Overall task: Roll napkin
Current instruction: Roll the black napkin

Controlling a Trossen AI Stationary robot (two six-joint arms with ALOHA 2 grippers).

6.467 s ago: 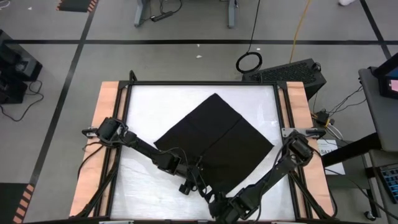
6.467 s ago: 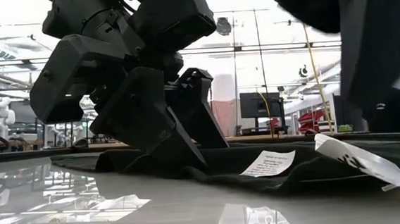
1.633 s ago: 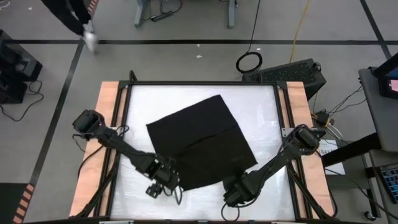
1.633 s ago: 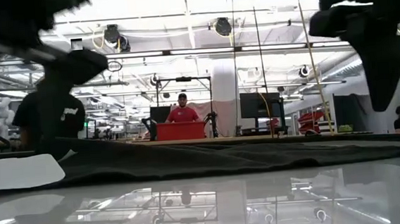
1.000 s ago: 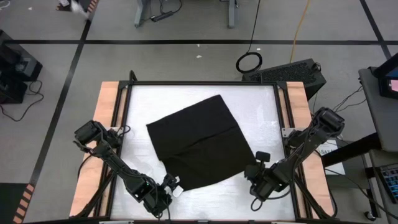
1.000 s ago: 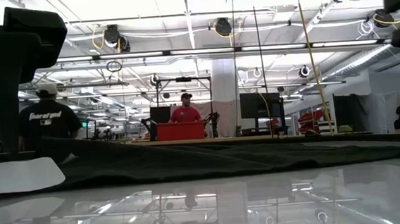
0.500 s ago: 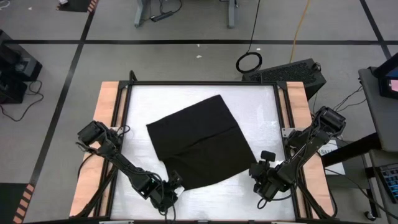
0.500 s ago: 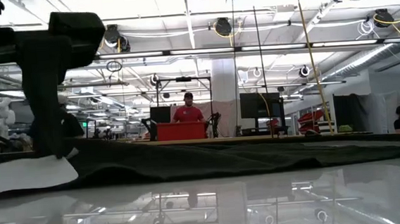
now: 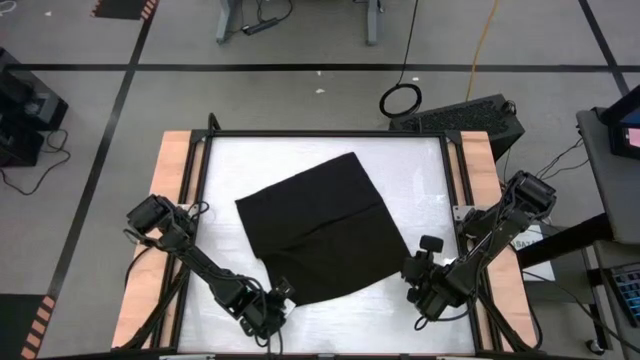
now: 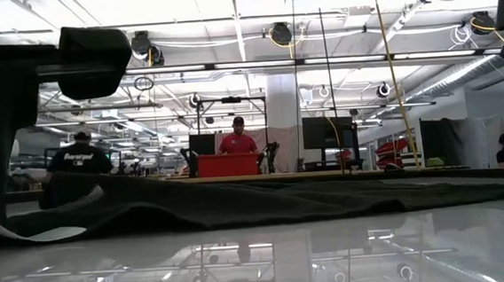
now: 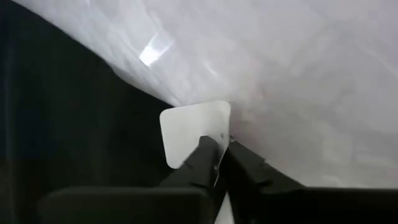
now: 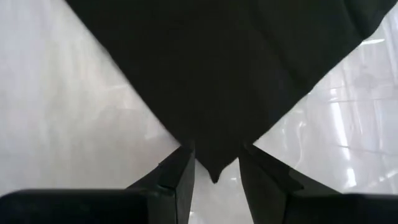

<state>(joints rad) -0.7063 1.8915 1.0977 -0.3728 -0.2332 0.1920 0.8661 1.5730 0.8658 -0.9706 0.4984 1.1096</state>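
Black cloth napkin (image 9: 322, 235), a thin soft square, lies flat and unrolled near the middle of the white bench (image 9: 420, 165), turned only somewhat out of line with the bench's sides. Seen from above, its two corners on the robot's side are the ones that matter, and each arm has come to one of them.

At the near-left corner sits the left gripper (image 9: 272, 302). Its wrist view shows the jaws pressed together on the small white tag (image 11: 194, 132) that sticks out from the napkin's edge (image 11: 74, 118), so the hold looks to be on the tag, not on the black cloth itself. From table height, that end of the cloth (image 10: 27, 230) curls up slightly off the bench.

At the near-right corner sits the right gripper (image 9: 424, 270). Its wrist view shows the jaws standing apart with the pointed black tip of the napkin (image 12: 214, 168) between them. I cannot tell whether the fingers (image 12: 180, 177) touch the cloth.

The edge running between these two corners faces the robot, and the rest of the napkin spreads away from both grippers toward the far side of the bench. A roll would likely start along that near edge and travel away from the arms, with the finished roll's long axis running left to right between the grippers. Both arms are about equally near their corners. The weak point, as I judge it, is the left hold, since a tag may give less purchase than the cloth.
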